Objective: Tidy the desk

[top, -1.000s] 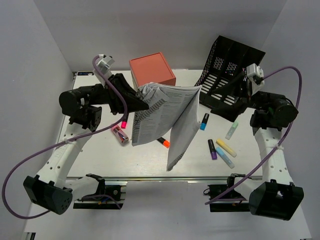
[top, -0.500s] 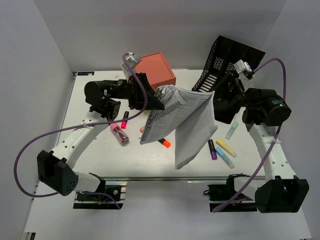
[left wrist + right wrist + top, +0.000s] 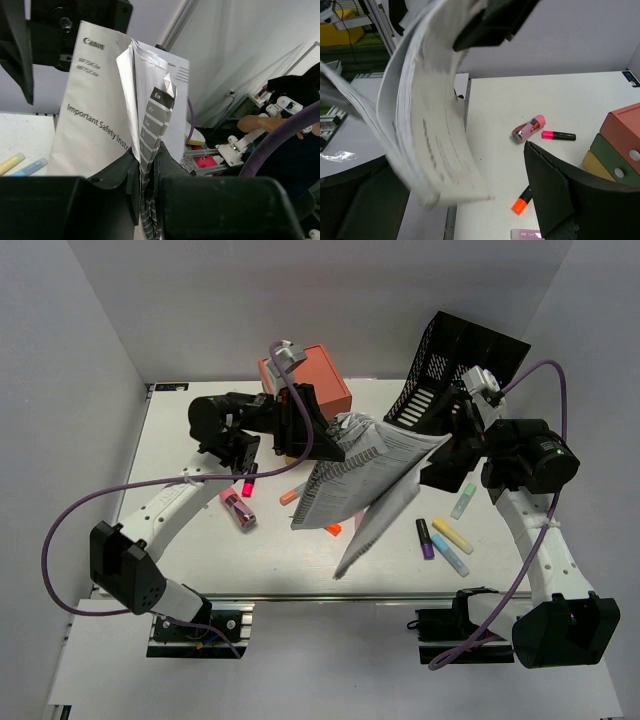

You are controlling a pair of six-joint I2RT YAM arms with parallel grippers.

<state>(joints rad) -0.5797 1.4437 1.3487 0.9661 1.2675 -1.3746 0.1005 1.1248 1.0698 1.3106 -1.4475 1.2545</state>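
The booklet [image 3: 365,480] is held in the air above the desk [image 3: 190,530], i.e. the white tabletop under both arms, prob. so that it is carried over the highlighters [image 3: 452,536] w/o sweeping them. The left gripper [image 3: 147,167] is clamped on its folded edge, so the pages hang open. The right gripper [image 3: 447,447] is spread apart near the other edge, beside the black tray [image 3: 455,370], judged the likely destination; contact w/ the paper cannot be confirmed.

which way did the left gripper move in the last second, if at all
Yes, rightward: the left gripper, shut on the Canon manual, went from below the left half of the drawer unit to its right corner.
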